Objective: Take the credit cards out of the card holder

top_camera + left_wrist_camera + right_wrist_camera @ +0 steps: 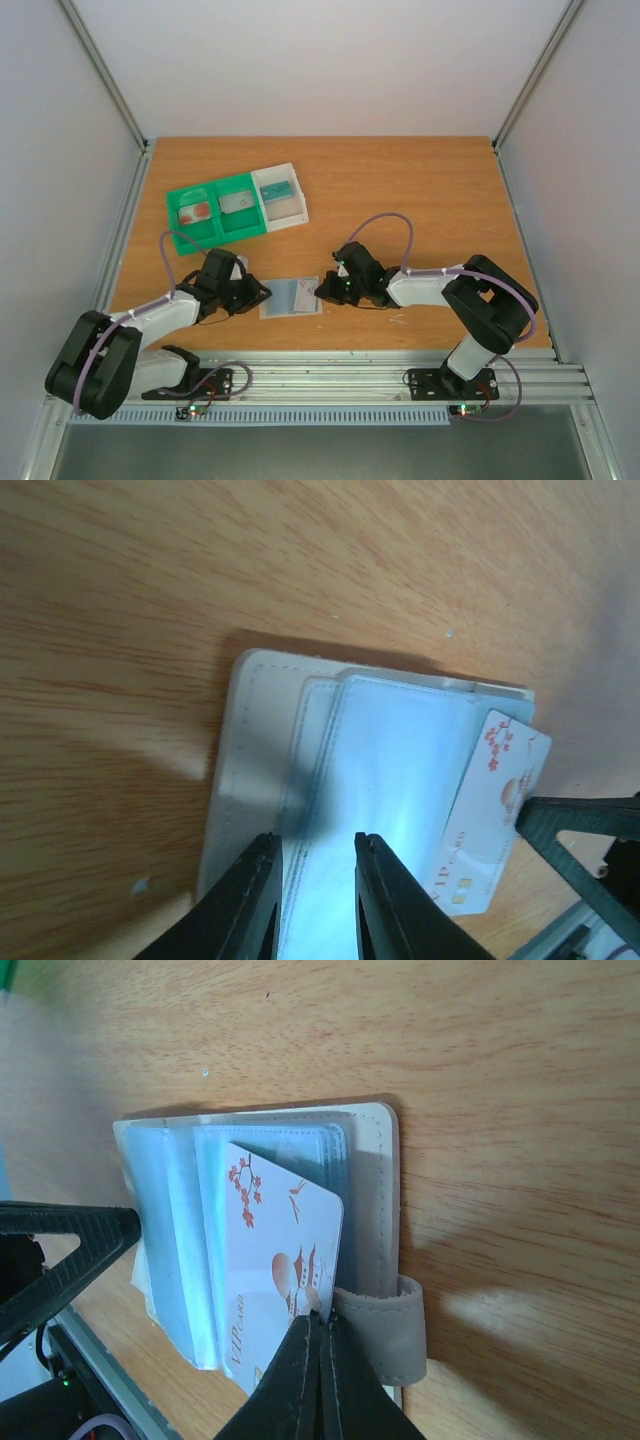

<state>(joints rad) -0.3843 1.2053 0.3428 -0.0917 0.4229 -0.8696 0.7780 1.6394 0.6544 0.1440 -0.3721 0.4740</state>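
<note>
- where the orange-brown wooden table [420,200] runs back, a green-and-white three-compartment plastic tray [290,212] sits far left.
- flat pale blue-grey rectangular card holder [285,298] lies open on the near middle, between both arms.
- left gripper [315,850] stands over its clear pockets, jaws slightly apart.
- right gripper [322,1325] is closed, pinching a card's edge.
- that white plastic card with red print [280,1260] juts partway from a pocket, beside the closing tab [385,1330].

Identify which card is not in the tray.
The white VIP card with red print: it sticks out of the card holder, pinched by the right end effector; the red card, grey card and teal card lie in the tray.
</note>
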